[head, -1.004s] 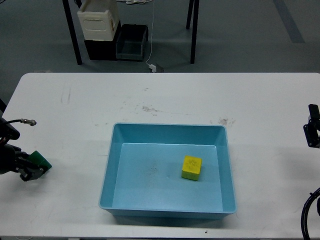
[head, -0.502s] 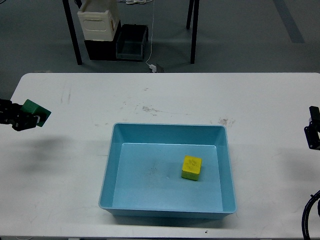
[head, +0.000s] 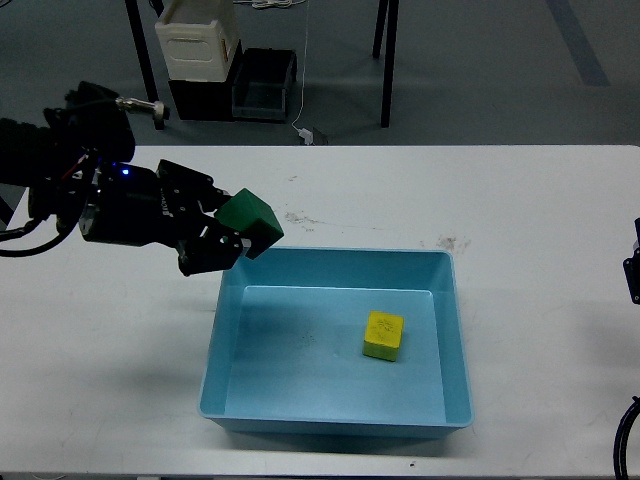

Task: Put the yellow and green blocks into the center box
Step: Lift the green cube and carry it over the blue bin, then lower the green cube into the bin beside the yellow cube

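My left gripper is shut on a green block and holds it in the air above the far left corner of the blue box. A yellow block lies on the box floor, right of centre. My right arm shows only as a dark part at the right edge; the tips of its fingers are in view.
The blue box sits in the middle of a white table. Behind the table, on the floor, stand dark table legs, a cream container and a dark bin.
My left arm has swung up and to the right with the green block, from the table's left edge to above the box's far left corner. The yellow block has not moved.
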You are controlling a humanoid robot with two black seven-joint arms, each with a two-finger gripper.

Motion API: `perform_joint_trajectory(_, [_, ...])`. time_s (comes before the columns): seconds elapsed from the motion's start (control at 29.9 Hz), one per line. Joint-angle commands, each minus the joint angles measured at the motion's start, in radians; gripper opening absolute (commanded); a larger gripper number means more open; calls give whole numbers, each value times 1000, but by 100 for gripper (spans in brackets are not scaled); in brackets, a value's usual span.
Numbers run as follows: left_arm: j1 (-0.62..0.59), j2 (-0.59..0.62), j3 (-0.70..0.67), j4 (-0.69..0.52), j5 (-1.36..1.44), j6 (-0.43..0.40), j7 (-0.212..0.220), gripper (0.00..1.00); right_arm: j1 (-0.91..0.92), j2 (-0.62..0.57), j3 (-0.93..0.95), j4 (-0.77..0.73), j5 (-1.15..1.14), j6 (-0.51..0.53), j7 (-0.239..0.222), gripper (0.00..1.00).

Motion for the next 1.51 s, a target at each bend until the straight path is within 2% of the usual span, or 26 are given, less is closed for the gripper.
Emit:
perform_joint_trajectory(0.0, [-118, -90, 130, 10, 38, 0, 0, 14, 0, 0, 1, -1, 1, 0, 0, 98])
perform_joint_trajectory(0.2, [-325, -204, 429, 29, 40, 0, 0, 15, 0, 0, 2, -3, 14, 0, 0, 98])
perform_joint_trajectory(0.33, [-375, -308, 556, 97, 60, 0, 0, 16, -2, 0, 2, -1, 14, 0, 0, 98])
perform_joint_trajectory(0.6, [-361, -437, 622, 231, 175, 0, 0, 19, -2, 0, 9, -3, 15, 0, 0, 98])
perform_joint_trajectory(0.74, [-361, -457, 671, 277, 174, 0, 0, 20, -2, 0, 9, -3, 14, 0, 0, 98])
perform_joint_trajectory(0.97, [-332, -465, 678, 283, 166, 0, 0, 35, -2, 0, 7, -3, 15, 0, 0, 98])
perform_joint_trajectory(1.1, [-330, -471, 665, 285, 160, 0, 0, 47, -2, 0, 7, -1, 15, 0, 0, 98])
perform_joint_trajectory(1.2, [-330, -485, 661, 285, 160, 0, 0, 63, -2, 0, 7, 2, 15, 0, 0, 98])
perform_joint_trajectory(1.41, [-315, -483, 659, 286, 152, 0, 0, 81, -2, 0, 7, -1, 15, 0, 0, 98])
perform_joint_trajectory(1.47, [-304, -485, 656, 299, 137, 0, 0, 82, -5, 0, 7, -1, 15, 0, 0, 98])
